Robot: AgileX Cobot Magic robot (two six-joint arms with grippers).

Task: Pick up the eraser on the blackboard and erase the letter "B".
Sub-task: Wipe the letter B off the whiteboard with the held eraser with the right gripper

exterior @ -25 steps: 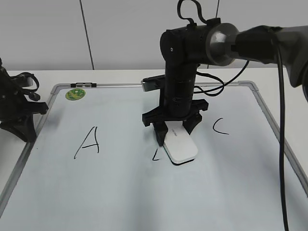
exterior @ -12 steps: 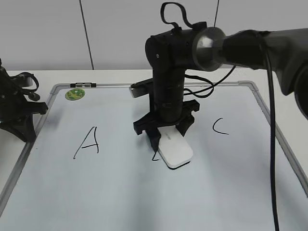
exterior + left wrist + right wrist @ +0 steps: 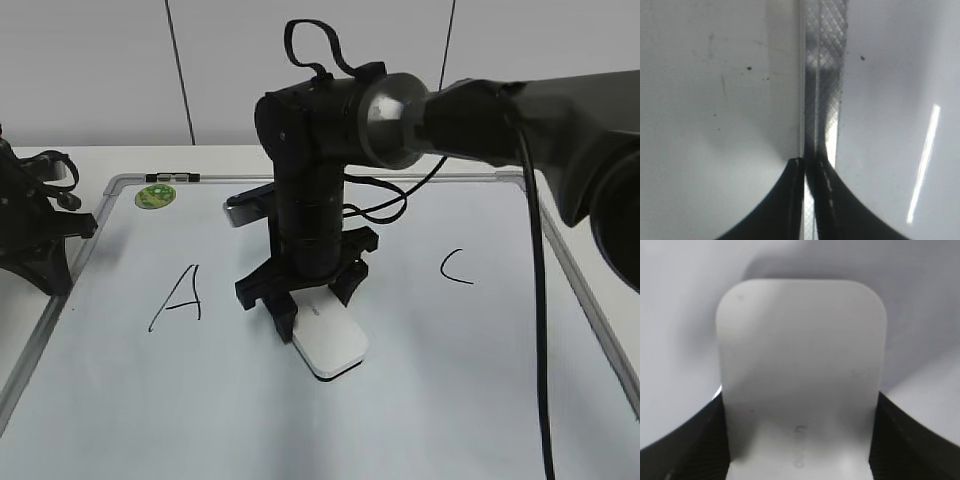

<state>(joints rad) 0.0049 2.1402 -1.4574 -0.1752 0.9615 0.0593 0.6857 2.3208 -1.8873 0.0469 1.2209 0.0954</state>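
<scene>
The blackboard (image 3: 480,380) is a pale whiteboard with a grey frame lying flat on the table. My right gripper (image 3: 312,308) points straight down and is shut on the white eraser (image 3: 330,342), which lies flat against the board between the black "A" (image 3: 178,298) and the black "C" (image 3: 455,266). In the right wrist view the eraser (image 3: 800,370) fills the space between my jaws (image 3: 799,440). No stroke of the letter "B" shows; its spot lies under the eraser and the arm. My left gripper (image 3: 810,167) is shut and empty over the board's frame (image 3: 822,75).
A round green magnet (image 3: 156,196) sits at the board's far left corner beside a small black clip (image 3: 172,177). The left arm (image 3: 35,225) rests at the board's left edge. The right arm's cables hang over the board's far middle.
My right gripper has slid the eraser leftward across the board, over the spot where a leftover black stroke of the "B" was showing. That stroke is no longer visible. The left arm has not moved.
</scene>
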